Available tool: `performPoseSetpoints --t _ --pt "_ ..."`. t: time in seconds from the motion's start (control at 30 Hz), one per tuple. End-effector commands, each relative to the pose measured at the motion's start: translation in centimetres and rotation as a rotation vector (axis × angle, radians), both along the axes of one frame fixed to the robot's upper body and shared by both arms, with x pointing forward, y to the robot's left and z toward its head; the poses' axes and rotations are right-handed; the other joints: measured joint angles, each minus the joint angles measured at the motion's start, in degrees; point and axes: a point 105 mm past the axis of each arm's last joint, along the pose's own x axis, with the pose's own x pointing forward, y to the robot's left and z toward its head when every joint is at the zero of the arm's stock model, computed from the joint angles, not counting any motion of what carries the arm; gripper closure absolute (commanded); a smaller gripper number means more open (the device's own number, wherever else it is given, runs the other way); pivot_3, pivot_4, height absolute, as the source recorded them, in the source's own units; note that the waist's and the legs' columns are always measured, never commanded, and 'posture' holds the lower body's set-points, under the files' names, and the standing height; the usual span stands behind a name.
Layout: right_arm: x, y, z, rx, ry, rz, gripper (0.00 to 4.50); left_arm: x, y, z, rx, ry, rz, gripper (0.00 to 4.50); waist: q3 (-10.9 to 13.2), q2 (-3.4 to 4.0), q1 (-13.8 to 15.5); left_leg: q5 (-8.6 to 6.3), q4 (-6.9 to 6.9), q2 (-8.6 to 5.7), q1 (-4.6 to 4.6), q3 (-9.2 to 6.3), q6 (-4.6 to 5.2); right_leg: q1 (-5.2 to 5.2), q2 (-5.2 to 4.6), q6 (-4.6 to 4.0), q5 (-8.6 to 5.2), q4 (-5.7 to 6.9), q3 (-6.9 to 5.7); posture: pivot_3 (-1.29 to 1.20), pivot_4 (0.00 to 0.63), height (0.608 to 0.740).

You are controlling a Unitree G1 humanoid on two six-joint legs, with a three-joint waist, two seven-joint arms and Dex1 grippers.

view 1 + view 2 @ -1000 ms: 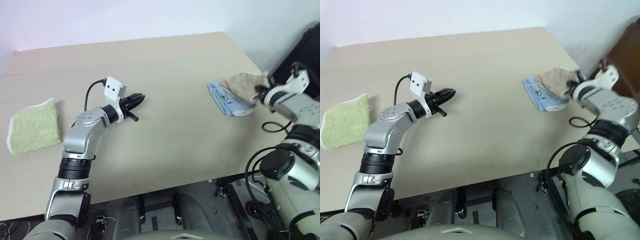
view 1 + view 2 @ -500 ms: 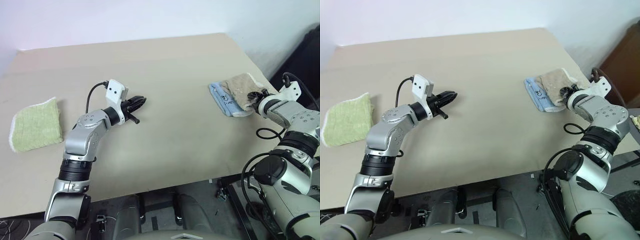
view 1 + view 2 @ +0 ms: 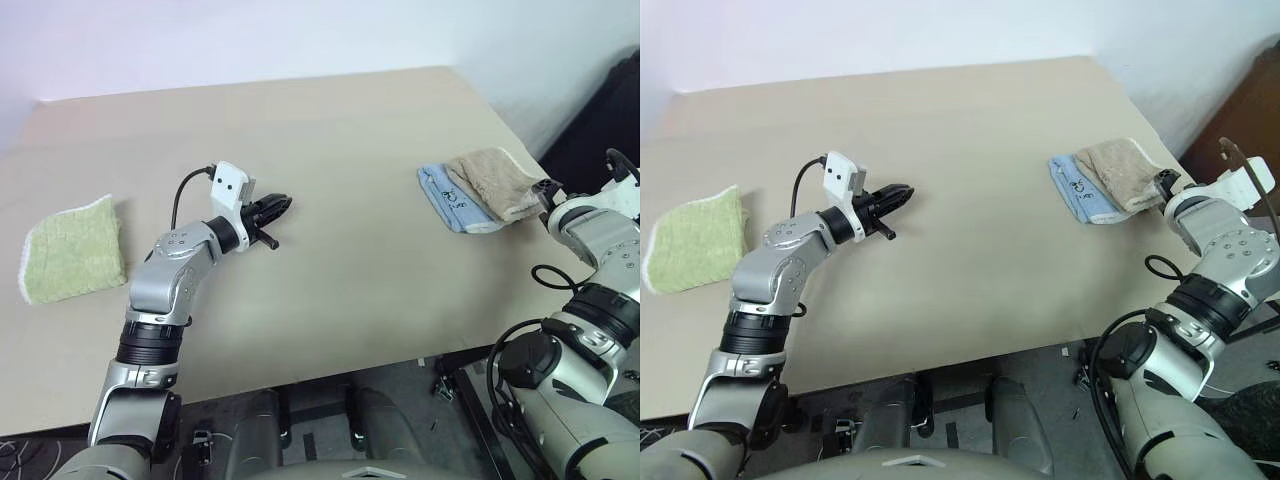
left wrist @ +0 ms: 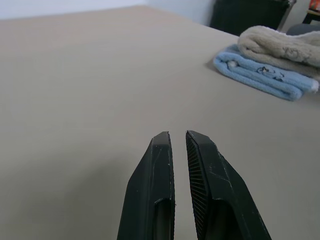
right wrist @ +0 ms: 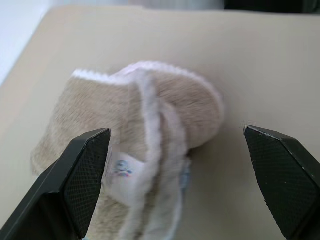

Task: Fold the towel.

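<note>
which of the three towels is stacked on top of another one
The beige towel, folded, lies on the light blue towel; the green towel lies alone at the table's far left.

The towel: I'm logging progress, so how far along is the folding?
Done, it seems: the beige towel lies folded on the light blue towel. In hand: nothing; the right tool stands open just short of it, the left tool shut over bare table. Left: apparently nothing.

Plain room with a beige table

The wide tan table (image 3: 340,130) fills the frame's middle; a pale wall (image 3: 250,35) runs along the top, dark floor (image 3: 400,400) bottom centre.
</note>
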Motion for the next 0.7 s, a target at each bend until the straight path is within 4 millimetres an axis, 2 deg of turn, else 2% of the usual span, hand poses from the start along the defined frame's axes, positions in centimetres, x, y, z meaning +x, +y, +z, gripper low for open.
performPoseSetpoints --t 0.03,0.1,0.13,0.2,0.27,0.33,0.4,0.47,0.7 --pt "0.1 0.5 3.4 -0.171 -0.085 0.028 0.02 -0.1 -0.1 1.2 -0.011 -0.045 0.0 3.97 0.0 0.01 0.0 0.0 -0.01 0.0 0.0 0.0 0.0 -0.01 0.0 0.0 0.0 0.01 0.0 0.0 0.15 0.74" --pt "0.5 1.4 4.4 -0.263 -0.103 0.069 0.02 0.1 0.1 1.3 -0.01 -0.049 0.013 3.97 0.0 0.01 -0.1 0.0 -0.01 0.0 0.01 0.0 0.0 0.0 0.0 -0.01 0.0 0.01 0.0 0.0 0.15 0.74" --pt "1.1 3.3 6.0 -0.431 -0.134 0.164 0.02 0.4 0.5 1.4 -0.005 -0.055 0.036 3.97 0.0 0.02 0.0 0.0 -0.01 0.0 0.01 0.0 0.0 -0.01 0.0 -0.01 0.0 0.01 0.0 0.0 0.15 0.74" --pt "1.8 7.4 7.2 -0.638 -0.183 0.366 0.02 0.7 1.4 1.4 0.012 -0.067 0.076 3.97 0.0 0.03 -0.1 -0.01 -0.03 0.0 0.01 0.0 -0.01 -0.03 -0.02 -0.01 0.0 0.01 0.0 0.0 0.15 0.74" --pt "2.0 11.4 6.8 -0.748 -0.218 0.585 0.02 0.9 2.4 1.0 0.059 -0.079 0.114 3.97 0.0 0.02 -0.5 -0.01 -0.03 0.01 0.03 -0.01 -0.01 -0.03 0.0 -0.02 0.0 0.01 0.02 0.0 0.15 0.74" --pt "1.8 14.1 6.0 -0.831 -0.231 0.734 0.02 0.8 3.1 0.5 0.105 -0.089 0.13 3.97 0.0 0.01 -0.6 -0.01 -0.04 0.03 0.04 -0.06 -0.01 -0.01 0.05 -0.02 -0.01 0.0 0.0 0.0 0.15 0.74" --pt "1.2 17.7 4.0 -0.874 -0.245 0.943 0.02 0.3 4.2 0.2 0.139 -0.109 0.144 3.97 0.0 0.01 -0.4 -0.03 -0.06 0.04 0.03 -0.04 -0.04 -0.01 0.03 -0.03 -0.01 0.0 -0.05 0.0 0.15 0.74" --pt "1.1 19.3 2.5 -0.872 -0.247 1.037 0.02 -0.3 5.2 0.0 0.159 -0.127 0.147 3.97 0.0 0.01 -0.4 -0.08 -0.07 0.06 0.03 -0.02 -0.13 -0.02 -0.03 -0.03 -0.01 -0.04 -0.04 0.0 0.15 0.74" --pt "1.9 21.4 0.3 -0.872 -0.274 1.128 0.02 -2.6 7.8 0.0 0.13 -0.124 0.15 3.97 0.0 -0.02 0.2 -0.11 -0.14 0.09 -0.09 0.3 -0.17 -0.09 -0.54 -0.05 0.0 -0.11 -0.14 0.0 0.15 0.74"
